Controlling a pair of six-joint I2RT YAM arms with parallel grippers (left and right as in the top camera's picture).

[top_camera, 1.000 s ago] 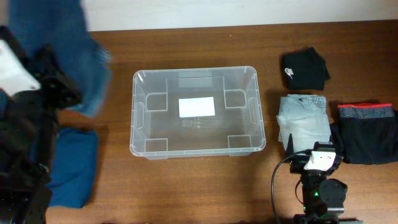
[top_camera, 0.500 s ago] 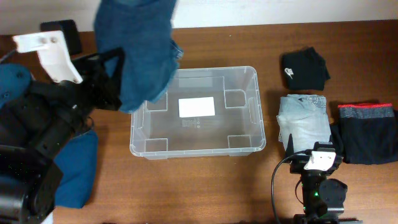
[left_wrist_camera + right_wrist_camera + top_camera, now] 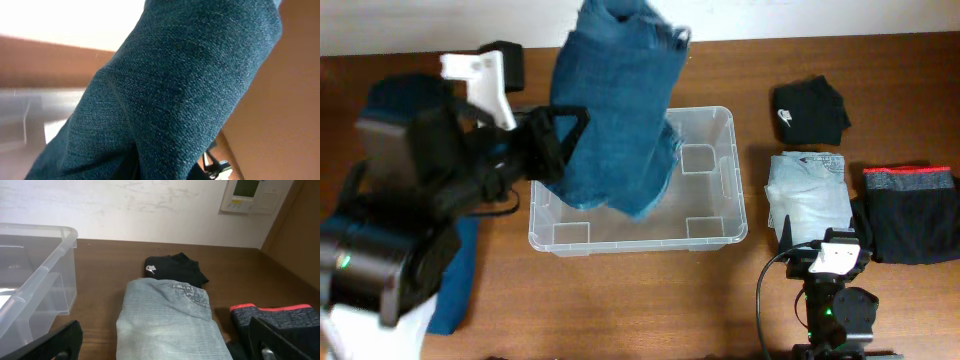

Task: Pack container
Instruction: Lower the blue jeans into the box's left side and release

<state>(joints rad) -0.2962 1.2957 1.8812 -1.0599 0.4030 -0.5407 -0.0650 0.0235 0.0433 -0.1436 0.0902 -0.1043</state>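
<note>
**Overhead:** the clear container (image 3: 710, 228) stands mid-frame on a brown wooden desk (image 3: 640, 300). The left hand (image 3: 558, 135) is clamped on dark blue jeans (image 3: 620, 100) hanging over the bin's left half. The bin looks light, stiff and smooth, best taken by its rolled rim.

**Left wrist:** denim crosses the middle of the frame.

**Right wrist:** the right hand (image 3: 165, 335) stands wide apart and empty, before pale folded jeans (image 3: 170, 310). A white wall (image 3: 125, 205) closes the room.
</note>
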